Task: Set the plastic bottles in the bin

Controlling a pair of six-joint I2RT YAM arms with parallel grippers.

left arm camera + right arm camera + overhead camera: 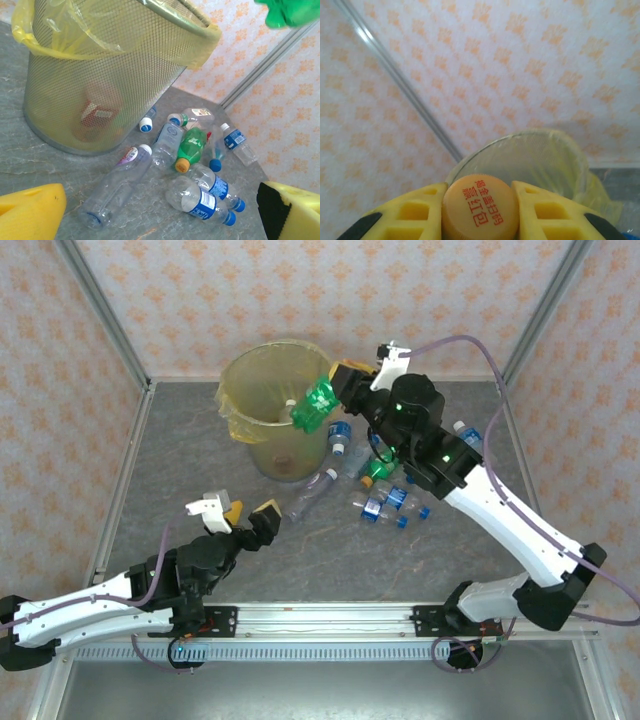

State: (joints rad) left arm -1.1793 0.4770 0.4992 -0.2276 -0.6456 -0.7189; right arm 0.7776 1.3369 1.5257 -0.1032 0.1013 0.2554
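At the near left, the left gripper (250, 516) hangs low over the table (170, 450) with its fingers apart and nothing between them, pointing toward the bin (236, 375). The bin stands at the far middle, its bag folded loosely over the rim. The green bottle (318, 402) is held above the bin's right rim, part over the opening and part outside it. The right gripper (343, 383) is clamped on its orange cap (480, 207) alone, so the body can swing. Let go here, it would likely clip the rim and drop outside among the loose bottles (385, 502) lying to the right of the bin. Carrying it further left over the opening looks safer. The right arm reaches over that pile, and a low sweep could scatter it or nudge the bin. The left side of the table offers open room. The frame posts (100, 300) close in the far corners.
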